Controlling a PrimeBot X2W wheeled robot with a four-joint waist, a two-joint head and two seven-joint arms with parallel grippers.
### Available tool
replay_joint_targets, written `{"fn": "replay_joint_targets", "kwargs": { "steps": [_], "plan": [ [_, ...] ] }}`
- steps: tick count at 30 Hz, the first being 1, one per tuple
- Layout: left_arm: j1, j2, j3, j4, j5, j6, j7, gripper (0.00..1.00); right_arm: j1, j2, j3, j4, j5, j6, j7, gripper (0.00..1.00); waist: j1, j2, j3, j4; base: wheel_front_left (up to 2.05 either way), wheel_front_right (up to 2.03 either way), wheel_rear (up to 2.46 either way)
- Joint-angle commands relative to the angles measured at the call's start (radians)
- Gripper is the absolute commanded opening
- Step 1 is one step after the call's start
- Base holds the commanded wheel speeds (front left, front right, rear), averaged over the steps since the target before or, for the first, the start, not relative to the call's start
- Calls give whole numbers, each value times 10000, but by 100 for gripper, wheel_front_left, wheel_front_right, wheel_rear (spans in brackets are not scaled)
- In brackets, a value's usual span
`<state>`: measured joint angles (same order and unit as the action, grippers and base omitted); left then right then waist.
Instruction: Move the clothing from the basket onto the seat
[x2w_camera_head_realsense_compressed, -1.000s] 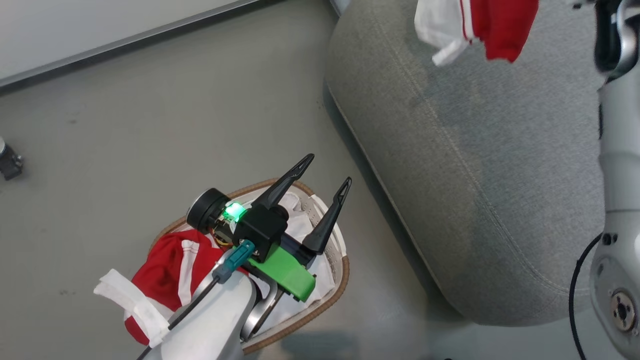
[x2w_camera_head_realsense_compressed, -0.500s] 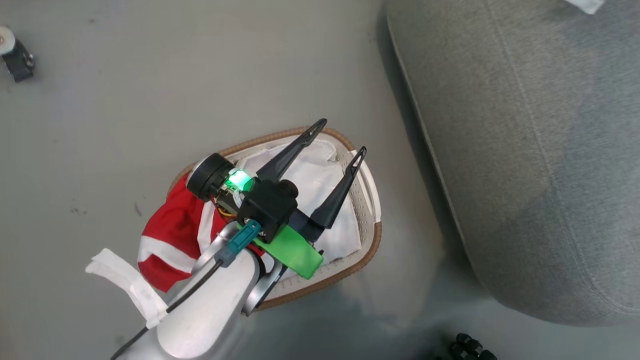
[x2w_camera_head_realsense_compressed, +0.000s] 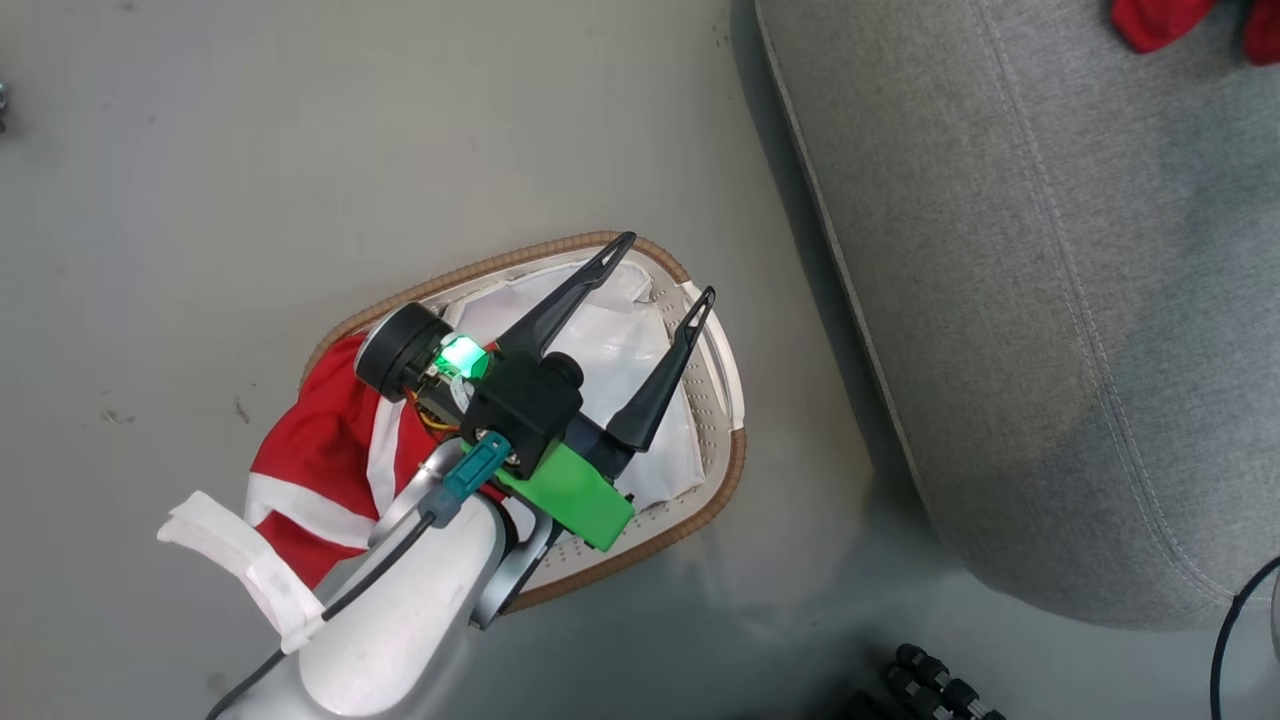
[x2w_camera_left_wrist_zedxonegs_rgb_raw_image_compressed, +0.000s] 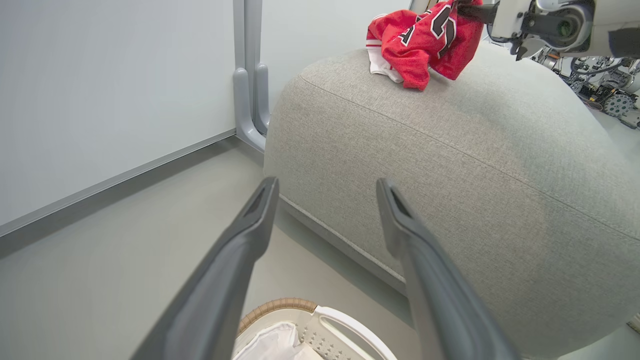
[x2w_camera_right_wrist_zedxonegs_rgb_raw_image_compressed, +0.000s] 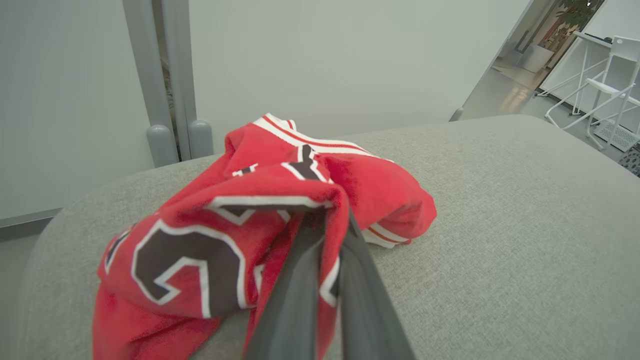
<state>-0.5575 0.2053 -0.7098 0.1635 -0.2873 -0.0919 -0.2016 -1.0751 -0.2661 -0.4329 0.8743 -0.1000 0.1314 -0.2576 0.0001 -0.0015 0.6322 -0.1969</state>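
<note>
The white basket (x2w_camera_head_realsense_compressed: 690, 500) with a brown rim stands on the floor left of the grey seat (x2w_camera_head_realsense_compressed: 1050, 300). A red jersey (x2w_camera_head_realsense_compressed: 320, 470) with white stripes hangs over the basket's left rim, beside the white liner (x2w_camera_head_realsense_compressed: 610, 350). My left gripper (x2w_camera_head_realsense_compressed: 667, 267) hovers open over the basket, nothing between its fingers; from its wrist, the gripper (x2w_camera_left_wrist_zedxonegs_rgb_raw_image_compressed: 325, 190) points at the seat (x2w_camera_left_wrist_zedxonegs_rgb_raw_image_compressed: 450, 160) above the basket (x2w_camera_left_wrist_zedxonegs_rgb_raw_image_compressed: 345, 320). My right gripper (x2w_camera_right_wrist_zedxonegs_rgb_raw_image_compressed: 327, 220) is shut on another red jersey (x2w_camera_right_wrist_zedxonegs_rgb_raw_image_compressed: 240, 225), bunched on the seat (x2w_camera_right_wrist_zedxonegs_rgb_raw_image_compressed: 500, 225). That jersey (x2w_camera_left_wrist_zedxonegs_rgb_raw_image_compressed: 425, 40) lies on the seat's far top.
Grey floor (x2w_camera_head_realsense_compressed: 300, 150) surrounds the basket. A white wall panel with a grey post (x2w_camera_left_wrist_zedxonegs_rgb_raw_image_compressed: 250, 75) stands behind the seat. Black ribbed parts (x2w_camera_head_realsense_compressed: 940, 685) lie at the floor's near edge. A white chair and desk (x2w_camera_right_wrist_zedxonegs_rgb_raw_image_compressed: 615, 75) stand far off.
The head camera has tilted, so the basket sits higher in view. My left gripper stays open over the basket. The red jersey in my right gripper now shows at the top right corner.
</note>
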Motion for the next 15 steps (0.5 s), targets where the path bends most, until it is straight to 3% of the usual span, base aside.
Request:
{"fn": "replay_joint_targets", "kwargs": {
  "steps": [1, 3, 4, 5, 6, 7, 8, 15],
  "plan": [
    [-118, 92, 30, 27, -32, 56, 16, 100, 322, 83, -66, 89, -46, -14, -68, 0, -1, 15, -134, -54, 0, 0, 0],
    [-73, 117, 78, 74, -86, 76, -27, 100, 588, 153, -144, 81, 9, -14, -77, 0, -1, 15, -198, -43, 0, 0, 0],
    [-46, 124, 97, 105, -106, 91, -46, 100, 699, 178, -176, 8, 40, -14, -80, 7, -1, 15, -227, -33, 0, 0, 0],
    [9, 138, 117, 152, -158, 112, -80, 100, 882, 221, -202, -112, 53, -14, -81, 36, -1, 15, -285, -26, 0, 0, 0],
    [65, 148, 144, 201, -191, 127, -108, 100, 1060, 278, -218, -185, 83, -14, -81, 46, -1, 15, -351, -23, 0, 0, 0],
    [129, 151, 176, 249, -228, 154, -141, 100, 1255, 344, -225, -280, 114, -14, -83, 93, -1, 15, -425, -16, 0, 0, 0],
    [179, 153, 206, 294, -274, 171, -179, 100, 1393, 396, -222, -384, 125, -14, -82, 100, -1, 15, -495, -9, 0, 0, 0],
    [585, 112, 591, 720, -601, 343, -500, 100, 2510, 670, 351, -964, 226, -14, -85, 100, -1, 15, -1321, 100, 0, 0, 0]
  ]
}}
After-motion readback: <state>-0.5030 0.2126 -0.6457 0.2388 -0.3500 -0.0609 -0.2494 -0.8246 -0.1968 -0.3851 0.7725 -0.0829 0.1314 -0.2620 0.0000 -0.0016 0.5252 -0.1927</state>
